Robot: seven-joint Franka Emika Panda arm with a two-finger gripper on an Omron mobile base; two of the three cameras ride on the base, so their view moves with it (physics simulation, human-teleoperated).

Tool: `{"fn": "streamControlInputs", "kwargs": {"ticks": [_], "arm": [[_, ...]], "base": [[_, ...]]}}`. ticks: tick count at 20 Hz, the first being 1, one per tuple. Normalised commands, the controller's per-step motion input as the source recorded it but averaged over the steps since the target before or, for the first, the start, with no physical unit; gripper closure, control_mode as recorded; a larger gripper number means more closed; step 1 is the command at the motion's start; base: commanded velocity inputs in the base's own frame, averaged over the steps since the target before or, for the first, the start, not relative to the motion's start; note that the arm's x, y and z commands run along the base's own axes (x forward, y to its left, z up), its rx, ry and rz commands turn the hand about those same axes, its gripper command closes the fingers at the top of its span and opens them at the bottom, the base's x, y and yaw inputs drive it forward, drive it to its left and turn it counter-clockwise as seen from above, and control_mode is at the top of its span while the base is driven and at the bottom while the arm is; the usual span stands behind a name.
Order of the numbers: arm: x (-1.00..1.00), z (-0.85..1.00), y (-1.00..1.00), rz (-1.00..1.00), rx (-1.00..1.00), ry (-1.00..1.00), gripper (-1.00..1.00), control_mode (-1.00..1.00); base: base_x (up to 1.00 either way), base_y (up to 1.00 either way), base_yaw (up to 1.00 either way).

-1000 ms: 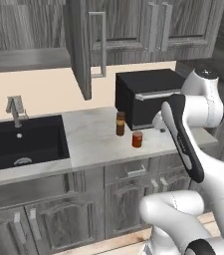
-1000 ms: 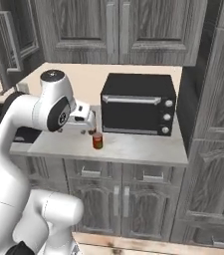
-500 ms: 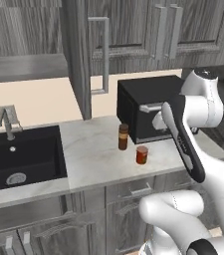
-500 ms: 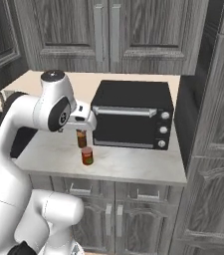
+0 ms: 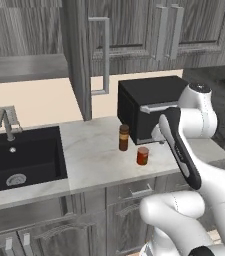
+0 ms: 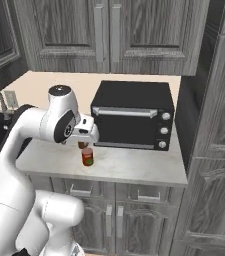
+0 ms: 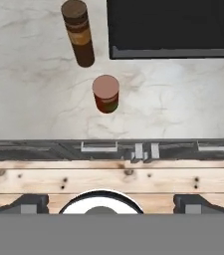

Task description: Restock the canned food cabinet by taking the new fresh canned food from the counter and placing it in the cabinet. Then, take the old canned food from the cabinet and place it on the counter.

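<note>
A short red can (image 5: 142,155) (image 6: 87,157) (image 7: 106,93) stands on the pale marbled counter (image 5: 94,160) in front of a black toaster oven (image 5: 149,107). Just behind it is a taller brown jar (image 5: 124,137) (image 7: 78,32). My gripper (image 7: 112,203) hangs open above the counter's front edge with nothing in it, and the can lies ahead of it, apart. The hand (image 6: 86,131) is level with the oven front. The cabinet (image 5: 24,67) at the upper left has its door (image 5: 79,55) swung open; its grey shelf shows no can from here.
A black sink (image 5: 19,157) with a faucet (image 5: 6,122) is set into the counter at the left. Shut wall cabinets (image 6: 109,35) run above the oven. A tall cabinet (image 6: 214,125) closes the counter's right end. Low drawer fronts (image 7: 98,147) lie below.
The whole picture has shifted, so the base has driven and the cameras with it. The can and jar stand where they were on the counter. The gripper holds nothing, as before.
</note>
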Motion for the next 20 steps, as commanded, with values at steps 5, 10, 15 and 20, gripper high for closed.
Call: {"fn": "streamControlInputs", "kwargs": {"ticks": [5, 10, 15, 20], "arm": [[0.26, -0.90, -0.01, 0.00, 0.00, -0.01, -1.00, -1.00], [0.56, -0.58, 0.11, 0.00, 0.00, -0.01, -1.00, -1.00], [0.63, -0.35, 0.24, 0.00, 0.00, 0.00, -1.00, -1.00], [0.42, -0.33, 0.11, 0.00, 0.00, 0.00, -1.00, -1.00]], "base": [[0.00, 0.00, 0.00], [0.00, 0.00, 0.00], [0.00, 0.00, 0.00], [0.00, 0.00, 0.00]]}}
